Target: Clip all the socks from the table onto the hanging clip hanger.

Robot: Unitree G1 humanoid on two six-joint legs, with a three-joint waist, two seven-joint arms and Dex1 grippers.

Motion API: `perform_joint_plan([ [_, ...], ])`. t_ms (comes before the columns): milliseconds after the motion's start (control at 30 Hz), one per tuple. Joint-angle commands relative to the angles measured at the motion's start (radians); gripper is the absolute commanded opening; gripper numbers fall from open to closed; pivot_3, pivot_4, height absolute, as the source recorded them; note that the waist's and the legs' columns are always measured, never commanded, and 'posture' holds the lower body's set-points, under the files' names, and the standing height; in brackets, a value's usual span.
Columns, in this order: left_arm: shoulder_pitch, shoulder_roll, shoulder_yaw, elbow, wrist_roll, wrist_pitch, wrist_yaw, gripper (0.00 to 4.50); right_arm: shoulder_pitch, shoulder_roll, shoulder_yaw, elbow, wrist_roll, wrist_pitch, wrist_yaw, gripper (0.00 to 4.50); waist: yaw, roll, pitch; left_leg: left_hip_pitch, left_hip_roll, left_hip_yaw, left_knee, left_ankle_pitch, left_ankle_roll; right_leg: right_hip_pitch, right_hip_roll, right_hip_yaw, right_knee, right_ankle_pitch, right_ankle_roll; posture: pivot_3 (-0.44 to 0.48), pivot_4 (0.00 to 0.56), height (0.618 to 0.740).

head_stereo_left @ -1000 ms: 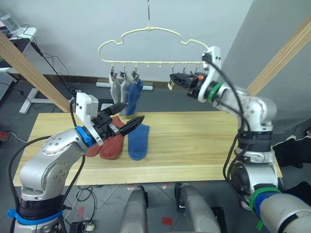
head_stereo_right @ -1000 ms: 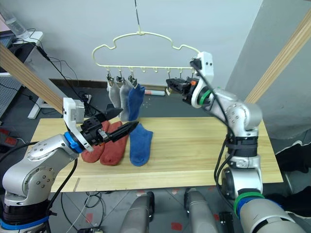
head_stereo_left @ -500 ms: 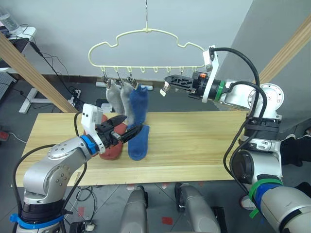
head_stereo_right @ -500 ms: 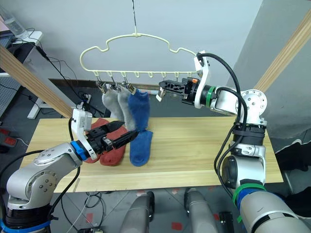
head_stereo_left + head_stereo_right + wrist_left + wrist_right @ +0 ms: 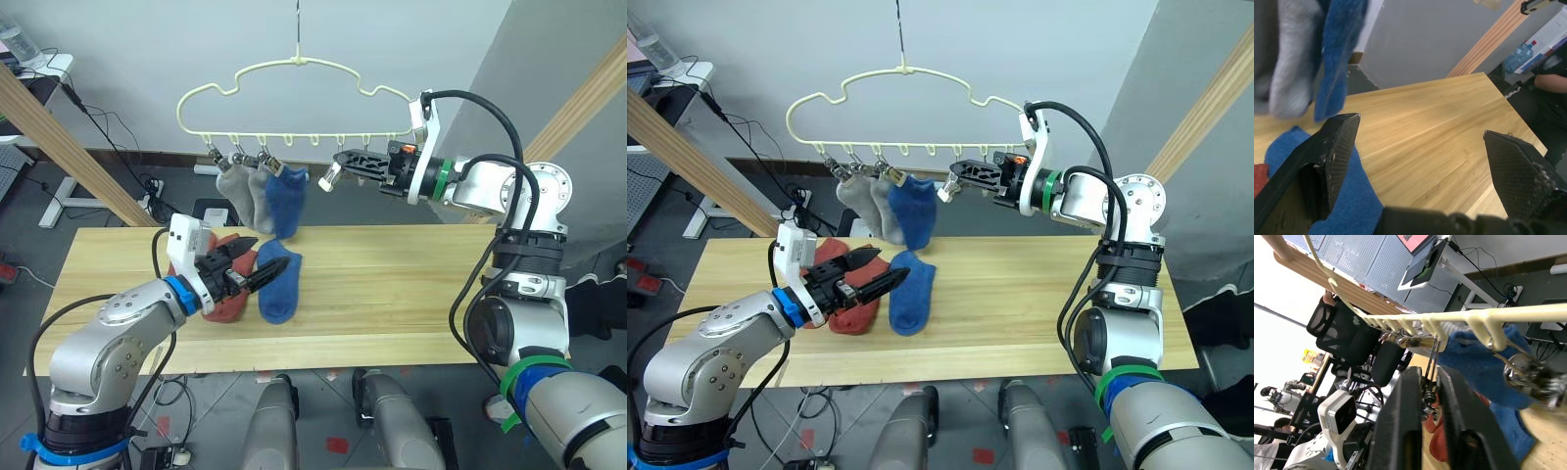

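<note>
Three socks hung from the clip hanger [image 5: 294,98]: two grey socks [image 5: 247,191] and a blue sock [image 5: 285,199], all bunched at its left end. Half a second before, they had trailed lower, toward the left gripper [image 5: 257,262]; now they swung free and higher, and the gripper had let go. Its fingers stood wide apart, well above the table and the loose socks [image 5: 223,294] on it. The hanger itself had barely shifted since then, though a second ago it hung further to the right.

The right gripper [image 5: 345,162] stayed up at the hanger's clip row, its fingers pressed close together around a metal clip [image 5: 330,176] right of the hung socks; whether they truly pinched it could not be told.

The three loose socks lay in the table's left half, the red pair toward the back-left and the blue one just right of them. The whole right half of the tabletop was bare wood out to its edge. On the hanger, the hooks right of the blue sock carried no socks. A slanted wooden pole [image 5: 69,147] crossed behind the table's left end.
</note>
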Motion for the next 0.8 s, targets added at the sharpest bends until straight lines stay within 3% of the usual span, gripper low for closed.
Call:
perform_joint_plan([
  [33, 0.008, -0.004, -0.002, -0.034, 0.005, -0.029, -0.012, 4.50, -0.016, -0.015, 0.016, -0.006, 0.000, -0.012, 0.008, 0.37, 0.000, 0.000, 0.000, 0.000, 0.000, 0.000, 0.000, 0.000, 0.000, 0.000, 0.000, 0.000, 0.000, 0.000, 0.000, 0.033, 0.333, 0.740],
  [167, 0.022, -0.005, -0.020, -0.037, 0.035, -0.048, -0.006, 4.50, -0.019, -0.008, 0.001, 0.012, 0.005, -0.012, -0.017, 0.37, 0.000, 0.000, 0.000, 0.000, 0.000, 0.000, 0.000, 0.000, 0.000, 0.000, 0.000, 0.000, 0.000, 0.000, 0.000, 0.032, 0.333, 0.740],
  [367, 0.088, -0.006, -0.147, 0.070, 0.252, -0.205, -0.004, 4.50, -0.030, -0.011, 0.009, -0.003, 0.021, 0.003, -0.018, 0.37, 0.000, 0.000, 0.000, 0.000, 0.000, 0.000, -0.001, 0.000, 0.000, 0.000, 0.000, 0.000, -0.001, 0.000, 0.000, 0.023, 0.336, 0.740],
  [600, 0.049, -0.073, -0.225, 0.214, 0.421, -0.339, 0.040, 4.50, -0.030, -0.005, 0.007, -0.023, 0.027, 0.017, -0.033, 0.37, -0.001, 0.001, 0.001, 0.000, 0.000, 0.001, -0.002, 0.000, 0.000, 0.000, 0.000, 0.001, -0.001, 0.000, 0.000, 0.019, 0.338, 0.740],
  [800, -0.068, -0.204, -0.302, 0.454, 0.593, -0.398, 0.194, 4.50, -0.013, -0.005, 0.033, -0.065, 0.012, 0.013, -0.042, 0.37, -0.002, 0.002, 0.001, 0.000, 0.000, 0.001, -0.003, 0.000, 0.000, 0.000, -0.001, 0.001, -0.002, 0.000, 0.000, 0.004, 0.340, 0.740],
])
